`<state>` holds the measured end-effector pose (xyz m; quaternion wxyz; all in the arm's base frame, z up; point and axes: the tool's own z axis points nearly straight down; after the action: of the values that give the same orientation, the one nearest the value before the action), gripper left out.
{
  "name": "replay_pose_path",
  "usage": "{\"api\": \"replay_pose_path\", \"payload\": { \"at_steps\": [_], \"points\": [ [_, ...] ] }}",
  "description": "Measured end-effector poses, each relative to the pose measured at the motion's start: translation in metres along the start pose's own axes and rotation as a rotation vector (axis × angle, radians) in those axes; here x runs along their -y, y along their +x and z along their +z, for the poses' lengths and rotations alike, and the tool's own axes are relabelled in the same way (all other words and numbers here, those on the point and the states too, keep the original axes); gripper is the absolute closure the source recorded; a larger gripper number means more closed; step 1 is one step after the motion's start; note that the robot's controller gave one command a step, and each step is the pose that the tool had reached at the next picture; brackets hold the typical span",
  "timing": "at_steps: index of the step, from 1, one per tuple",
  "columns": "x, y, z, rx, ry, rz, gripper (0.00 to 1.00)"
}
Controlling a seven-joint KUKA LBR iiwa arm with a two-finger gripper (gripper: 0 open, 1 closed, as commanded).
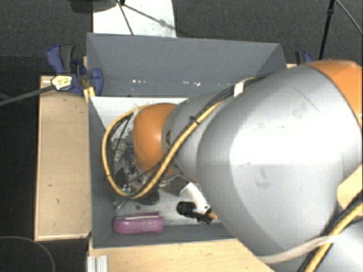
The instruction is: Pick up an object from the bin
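Note:
My gripper [125,171] is low in the left half of the bin, its dark body showing under the arm's orange cover. A purple oblong thing [138,225] lies flat at the bin's front wall, a little in front of the gripper and apart from it. To the gripper's right lies a white thing with a black end and a small yellow tip [191,202], partly hidden by the arm. What is directly beneath the gripper is hidden.
The arm and its orange cover hide most of the bin's floor, and yellow cables loop around the gripper on the left. A strip of pale floor shows along the bin's left wall and front.

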<state>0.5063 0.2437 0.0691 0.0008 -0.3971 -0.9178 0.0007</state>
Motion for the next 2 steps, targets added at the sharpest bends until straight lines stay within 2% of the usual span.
{"api": "replay_pose_path", "payload": {
  "at_steps": [1, 2],
  "points": [
    [0.0001, -0.0001, -0.0001, 0.000, 0.000, 0.001, 0.00],
    [-0.0003, 0.0003, -0.0004, -0.001, -0.002, 0.003, 1.00]
  ]
}}
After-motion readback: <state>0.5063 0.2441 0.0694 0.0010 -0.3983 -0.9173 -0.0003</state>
